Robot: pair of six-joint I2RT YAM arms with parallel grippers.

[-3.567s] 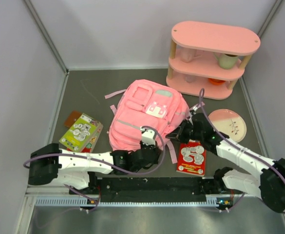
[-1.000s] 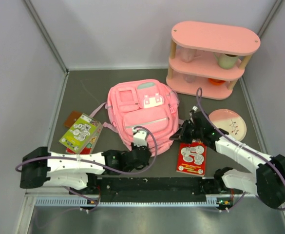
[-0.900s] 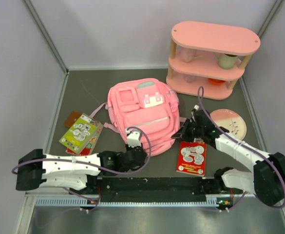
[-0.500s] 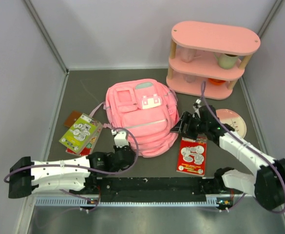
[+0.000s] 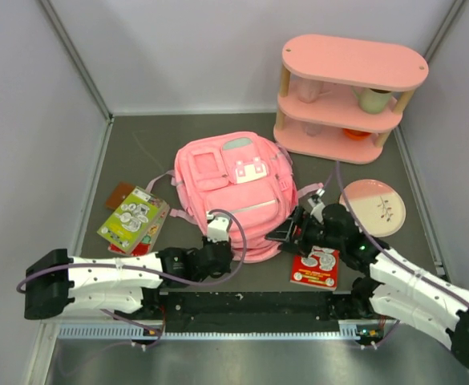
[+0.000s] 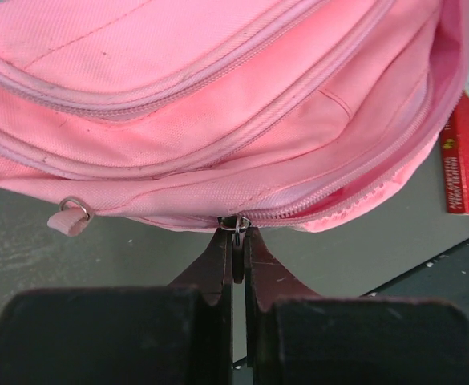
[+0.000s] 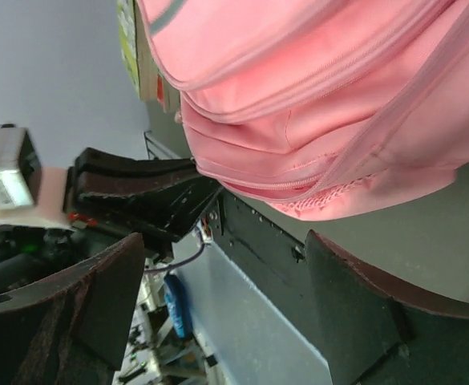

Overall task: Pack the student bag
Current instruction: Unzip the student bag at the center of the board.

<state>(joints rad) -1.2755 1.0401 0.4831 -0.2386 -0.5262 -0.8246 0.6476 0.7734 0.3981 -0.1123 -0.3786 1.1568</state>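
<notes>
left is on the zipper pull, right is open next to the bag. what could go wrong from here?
1. The left gripper pinches the small zipper pull only at its very tips; a tug may slip it out.
2. The right gripper is open, not holding the student bag, so the bag may slide instead of the zipper running.
3. The red book lies partly under the right arm and could get shoved.

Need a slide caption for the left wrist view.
Left claw shut on the pink backpack's zipper pull, the zipper gaping open to its right.
</notes>
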